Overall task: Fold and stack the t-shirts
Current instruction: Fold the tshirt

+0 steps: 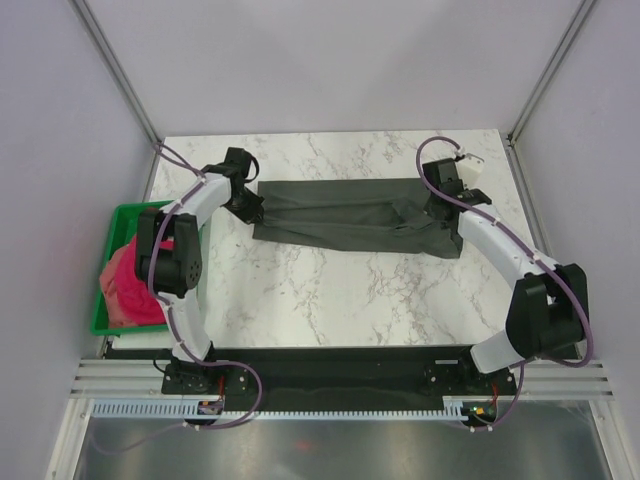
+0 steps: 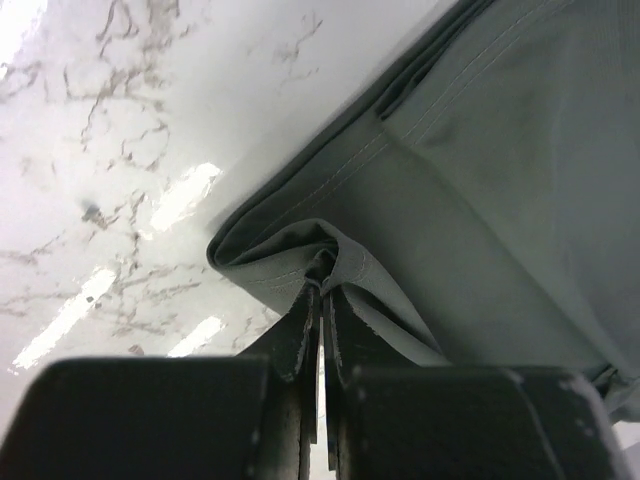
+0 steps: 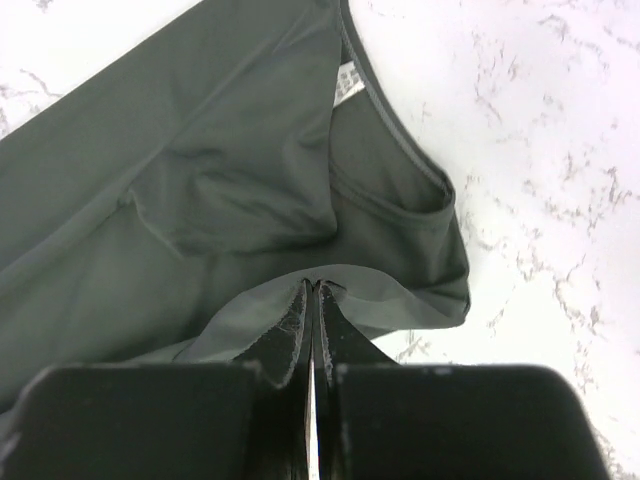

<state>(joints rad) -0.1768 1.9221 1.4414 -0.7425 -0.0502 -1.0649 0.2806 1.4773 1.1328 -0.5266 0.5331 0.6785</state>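
1. Locate the dark charcoal t-shirt. It lies as a long folded band across the far half of the marble table, stretched between the two grippers.
2. Note what is hidden. In the top view each gripper covers the shirt end it holds. Both wrist views cut the cloth off at the frame edges.
3. Check the cloth. The left wrist view shows stacked layers with stitched hems. Only the right wrist view shows the neckline and a pale label.
4. Confirm the left gripper: its jaws are clenched on a bunched fold at the shirt's left corner.
5. Confirm the right gripper: its jaws are clenched on a thin edge of cloth below the collar.
6. Find the pink t-shirts heaped in the green bin at the table's left side, seen only from the top. The left arm crosses them, so you cannot tell where one shirt ends.
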